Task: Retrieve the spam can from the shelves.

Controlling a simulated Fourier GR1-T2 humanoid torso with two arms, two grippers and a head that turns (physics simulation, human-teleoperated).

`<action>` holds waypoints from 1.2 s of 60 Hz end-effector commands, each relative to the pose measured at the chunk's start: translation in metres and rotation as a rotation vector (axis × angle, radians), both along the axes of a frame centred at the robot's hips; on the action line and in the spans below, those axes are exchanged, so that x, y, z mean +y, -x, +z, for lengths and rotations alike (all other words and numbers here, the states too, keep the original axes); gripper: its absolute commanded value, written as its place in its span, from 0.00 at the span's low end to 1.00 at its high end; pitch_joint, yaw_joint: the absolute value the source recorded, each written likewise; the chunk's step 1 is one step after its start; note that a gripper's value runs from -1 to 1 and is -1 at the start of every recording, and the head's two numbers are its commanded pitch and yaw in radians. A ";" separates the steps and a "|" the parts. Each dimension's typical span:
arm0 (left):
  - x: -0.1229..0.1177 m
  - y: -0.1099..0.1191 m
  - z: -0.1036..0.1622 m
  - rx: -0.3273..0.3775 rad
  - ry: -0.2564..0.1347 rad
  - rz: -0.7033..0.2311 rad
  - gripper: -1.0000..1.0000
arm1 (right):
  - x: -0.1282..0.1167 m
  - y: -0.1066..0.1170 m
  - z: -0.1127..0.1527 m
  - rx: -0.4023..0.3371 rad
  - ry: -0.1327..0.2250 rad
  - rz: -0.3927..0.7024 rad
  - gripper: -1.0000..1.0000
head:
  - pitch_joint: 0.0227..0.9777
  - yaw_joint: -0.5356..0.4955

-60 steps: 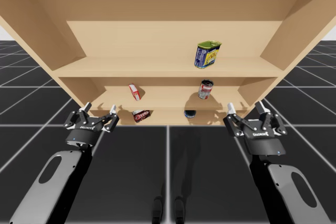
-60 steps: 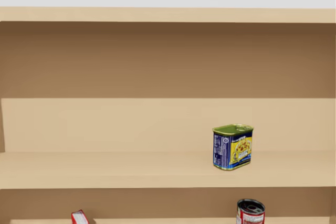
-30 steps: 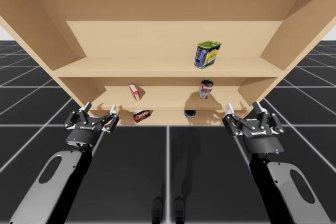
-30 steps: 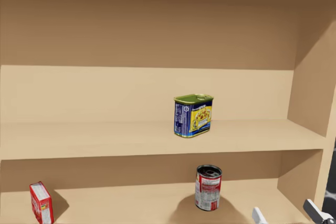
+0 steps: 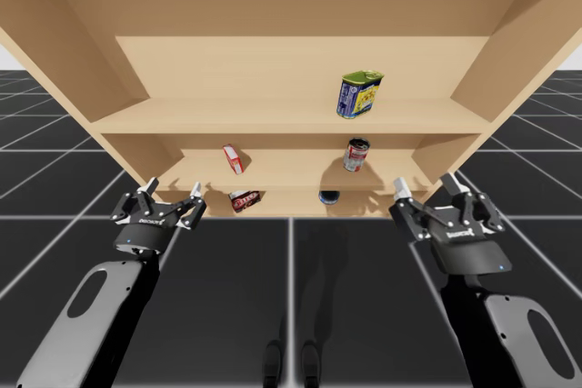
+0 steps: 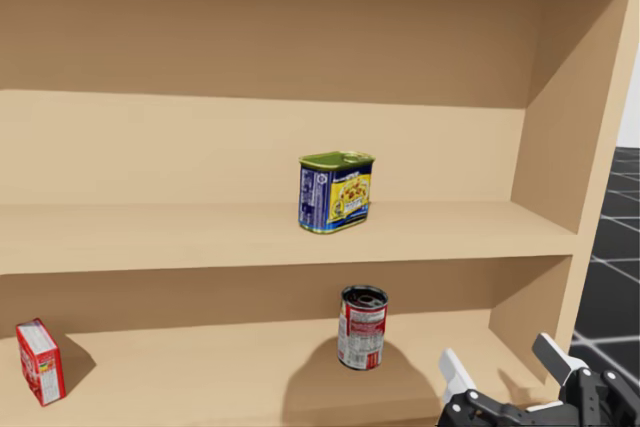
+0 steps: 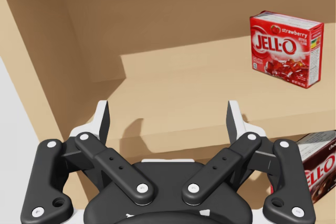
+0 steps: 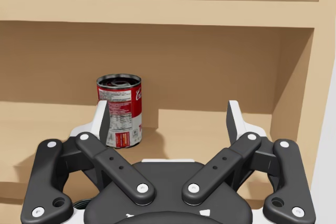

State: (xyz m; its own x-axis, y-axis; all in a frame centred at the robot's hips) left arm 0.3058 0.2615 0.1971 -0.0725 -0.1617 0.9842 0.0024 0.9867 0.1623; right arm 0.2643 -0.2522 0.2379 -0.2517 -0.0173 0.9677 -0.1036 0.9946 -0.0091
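Spam can, blue-and-yellow, is standing upright on the upper shelf above a red round can; the right claw, gaping wide and empty below it, is likely needing to rise to can height and straddle its sides squarely, while the left claw is hanging wide open.

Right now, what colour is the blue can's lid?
Olive green; the blue can shows best in head view.

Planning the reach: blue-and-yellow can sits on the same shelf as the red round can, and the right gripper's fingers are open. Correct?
One thing is off. The blue-and-yellow can stands on the shelf above the red round can, not on the same shelf as it. The head view shows this. The right gripper does have its fingers open.
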 end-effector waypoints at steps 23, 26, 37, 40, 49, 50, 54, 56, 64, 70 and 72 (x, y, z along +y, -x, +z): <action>-0.001 0.000 -0.002 0.009 -0.018 -0.010 0.00 | 0.032 0.030 0.096 -0.096 0.106 0.082 0.00 | 0.27 0.33; -0.001 0.000 -0.002 0.009 -0.019 -0.011 0.00 | 0.037 0.028 0.101 -0.100 0.116 0.092 0.00 | 0.27 0.33; -0.002 0.000 -0.002 0.010 -0.022 -0.013 0.00 | 0.057 0.011 0.112 -0.086 0.145 0.130 0.00 | 0.27 0.33; -0.002 0.000 -0.002 0.010 -0.023 -0.013 0.00 | 0.060 0.006 0.113 -0.078 0.143 0.141 0.00 | 0.27 0.33; -0.002 0.000 -0.001 0.009 -0.020 -0.013 0.00 | 0.067 -0.016 0.117 -0.047 0.139 0.158 0.00 | 0.27 0.33; -0.002 0.000 -0.001 0.009 -0.020 -0.013 0.00 | 0.069 -0.022 0.118 -0.038 0.140 0.163 0.00 | 0.27 0.33; -0.002 0.000 -0.001 0.008 -0.020 -0.013 0.00 | 0.070 -0.032 0.120 -0.038 0.152 0.163 0.00 | 0.27 0.34; -0.002 0.000 -0.001 0.008 -0.019 -0.013 0.00 | 0.071 -0.036 0.120 -0.036 0.156 0.162 0.00 | 0.27 0.34; -0.002 0.000 -0.001 0.008 -0.019 -0.014 0.00 | 0.075 -0.052 0.126 0.011 0.131 0.190 0.00 | 0.27 0.34; -0.002 0.000 -0.001 0.008 -0.018 -0.014 0.00 | 0.077 -0.062 0.131 0.041 0.123 0.195 0.00 | 0.27 0.34; -0.002 0.000 -0.001 0.008 -0.018 -0.014 0.00 | 0.078 -0.064 0.131 0.050 0.121 0.195 0.00 | 0.27 0.34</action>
